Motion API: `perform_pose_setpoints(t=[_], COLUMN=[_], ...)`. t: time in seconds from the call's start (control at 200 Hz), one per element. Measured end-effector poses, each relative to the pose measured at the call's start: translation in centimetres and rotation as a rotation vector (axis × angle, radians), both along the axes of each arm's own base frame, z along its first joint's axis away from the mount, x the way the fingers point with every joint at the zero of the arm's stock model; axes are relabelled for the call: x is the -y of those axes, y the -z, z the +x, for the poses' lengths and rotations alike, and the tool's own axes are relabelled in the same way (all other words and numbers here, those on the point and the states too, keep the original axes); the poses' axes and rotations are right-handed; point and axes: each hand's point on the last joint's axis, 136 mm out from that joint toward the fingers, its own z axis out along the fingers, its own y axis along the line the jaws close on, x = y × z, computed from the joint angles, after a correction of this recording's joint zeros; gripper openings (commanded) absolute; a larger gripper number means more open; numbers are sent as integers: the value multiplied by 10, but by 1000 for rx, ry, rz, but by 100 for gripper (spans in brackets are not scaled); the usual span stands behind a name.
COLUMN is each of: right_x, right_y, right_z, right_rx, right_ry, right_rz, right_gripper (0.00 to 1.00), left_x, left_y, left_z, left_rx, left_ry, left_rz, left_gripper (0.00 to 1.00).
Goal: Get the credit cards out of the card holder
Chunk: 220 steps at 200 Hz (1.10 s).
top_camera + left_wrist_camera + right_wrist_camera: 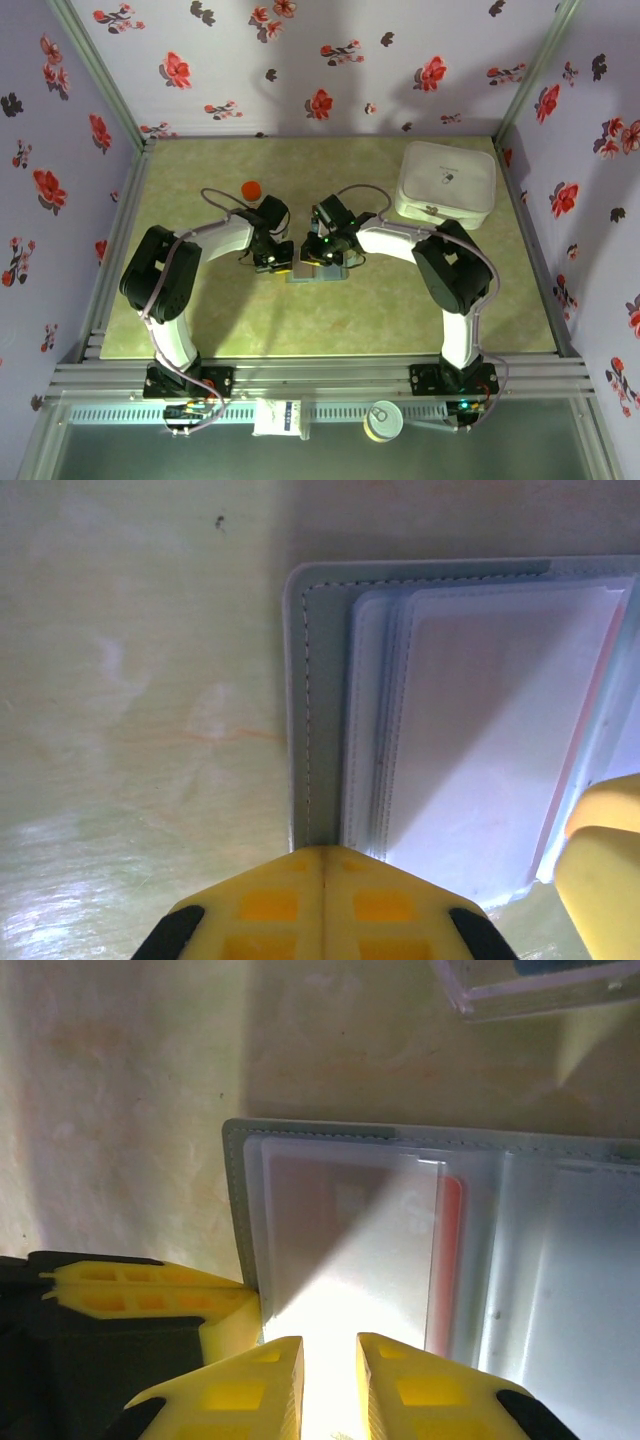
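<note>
The jaws of your left gripper (325, 860) are pressed fully together. Their tips meet at the stitched edge of the card holder (320, 710), with nothing visible between them. The jaws of your right gripper (330, 1355) stand a narrow slit apart over a clear sleeve of the holder, just beside the left gripper. Glare fills the gap, so you cannot tell whether they touch the sleeve. The holder lies opened flat on the tabletop (400, 320) between your two arms, pale inside facing up. The credit cards (452, 1250) sit inside a sleeve, their red band showing through the plastic. A clear plastic square (540, 990) lies just beyond the holder.
</note>
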Motion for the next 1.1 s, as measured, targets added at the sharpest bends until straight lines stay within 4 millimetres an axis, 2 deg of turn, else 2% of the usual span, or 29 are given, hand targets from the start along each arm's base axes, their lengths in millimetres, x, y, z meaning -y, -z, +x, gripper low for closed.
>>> perform_pose_setpoints(t=[1.1], right_x=[14], right_y=[18], right_z=[0], right_rx=[-6], right_ry=[17], right_rz=[-64], right_gripper=[23], left_x=[-3], left_y=[3], left_z=[1], left_rx=[-7], left_ry=[-7], left_rz=[5], left_gripper=[0])
